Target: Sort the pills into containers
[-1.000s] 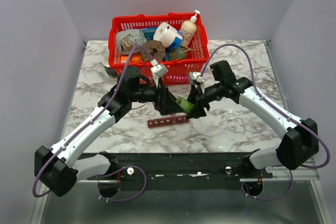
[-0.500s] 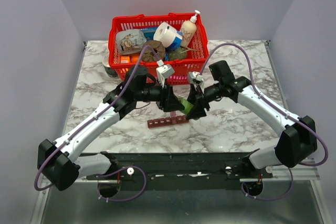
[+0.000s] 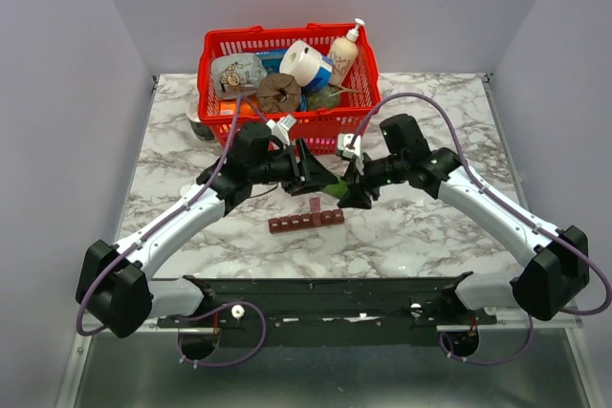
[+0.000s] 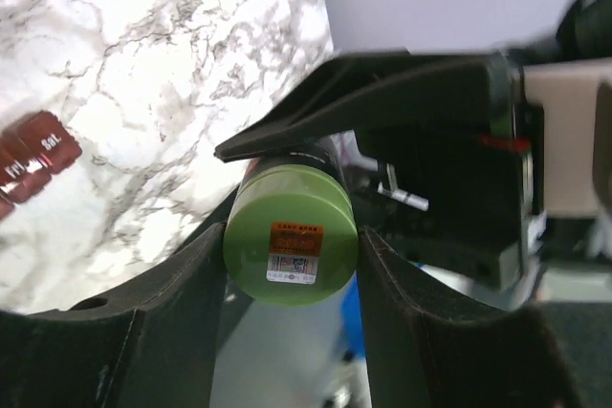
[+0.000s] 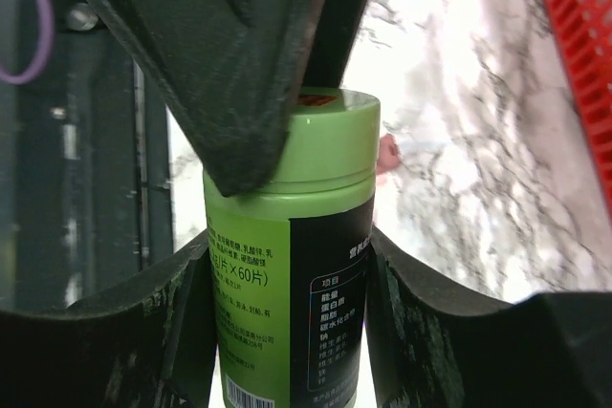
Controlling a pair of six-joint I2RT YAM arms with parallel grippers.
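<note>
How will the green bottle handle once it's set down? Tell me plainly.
The green bottle is a smooth round cylinder, so laid on its side it would probably roll on the marble table. Its hard plastic wall and cap look stiff and unlikely to dent. The glossy label may make it somewhat slippery.

Green bottle, dark red pill organizer, grey-veined white table.
</note>
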